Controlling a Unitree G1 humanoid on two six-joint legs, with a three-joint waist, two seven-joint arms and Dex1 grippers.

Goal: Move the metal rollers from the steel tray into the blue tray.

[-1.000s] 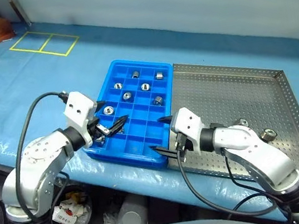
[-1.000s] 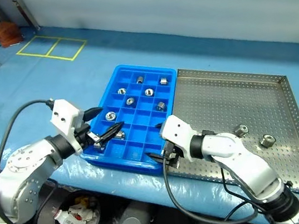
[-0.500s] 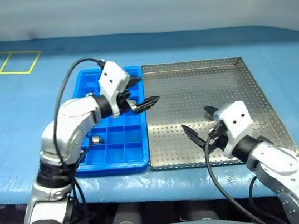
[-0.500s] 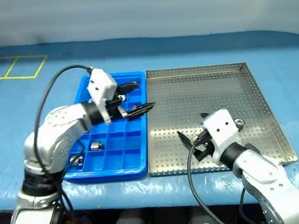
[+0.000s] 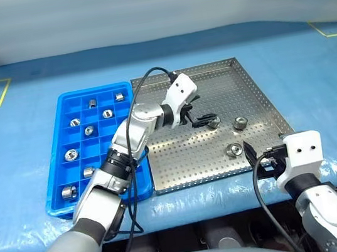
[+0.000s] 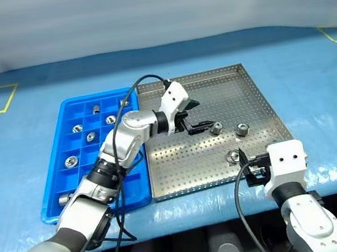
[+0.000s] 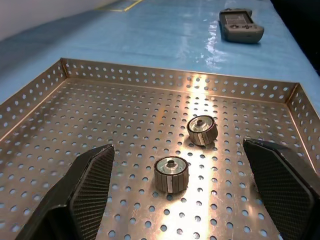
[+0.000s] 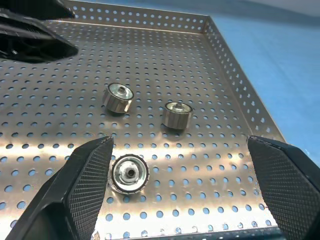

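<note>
Left eye view: right gripper [image 5: 269, 160], jaws spread and empty, just before the steel tray [image 5: 250, 98]; three metal rollers [image 5: 233, 150] beyond it. Left gripper [image 5: 200, 114], likewise spread, beside one roller. Blue tray [image 5: 59, 180] to its left.

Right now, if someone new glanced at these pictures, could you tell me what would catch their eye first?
Probably the left end effector, open and reaching over the steel tray toward the nearest of three metal rollers left there. Next comes the blue tray beside it on the left, with several rollers already sitting in separate compartments. The right end effector is open too, low at the steel tray's near right corner.
</note>
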